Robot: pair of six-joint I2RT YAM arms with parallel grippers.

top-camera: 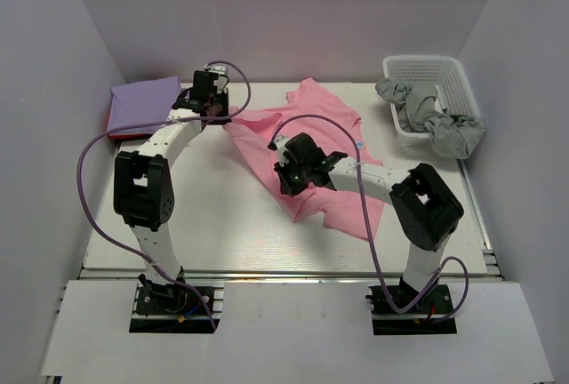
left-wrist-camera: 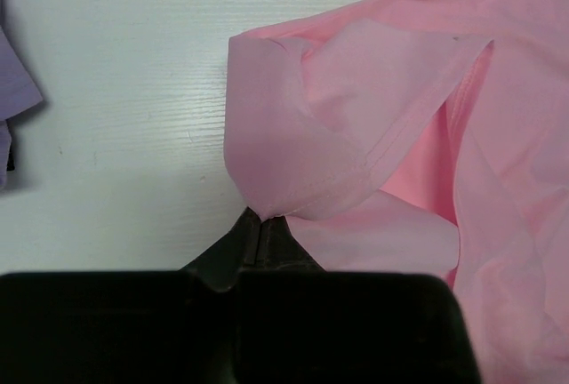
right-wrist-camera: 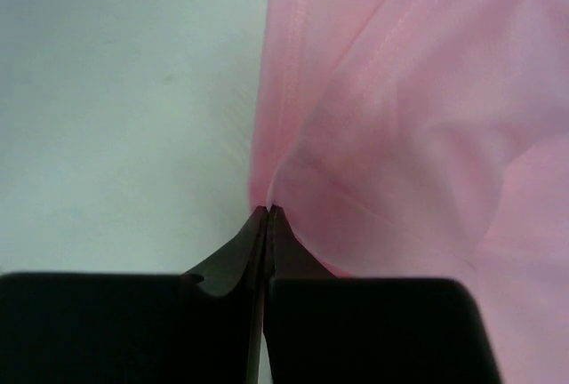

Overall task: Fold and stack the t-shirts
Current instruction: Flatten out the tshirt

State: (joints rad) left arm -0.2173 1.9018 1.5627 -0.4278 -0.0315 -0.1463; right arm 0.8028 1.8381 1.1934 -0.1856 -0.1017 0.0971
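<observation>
Pink t-shirt (top-camera: 331, 126): soft knit, crumpled, stitched hems, centre of white wood-grain table (top-camera: 222, 233). L gripper (left-wrist-camera: 262, 222): clamped on bottom hem. R gripper (right-wrist-camera: 269, 213): clamped on shirt edge. Lavender t-shirt (top-camera: 142, 100): folded rectangle, far-left corner, atop red t-shirt (top-camera: 119, 135).

At the far right corner of the white wood-grain bench (top-camera: 222, 224) we see a white slotted plastic basket (top-camera: 460, 80). A bundle of grey cloth (top-camera: 444, 128) lies in it and spills over its near right rim. Plain pale walls (top-camera: 293, 11) enclose the bench.
</observation>
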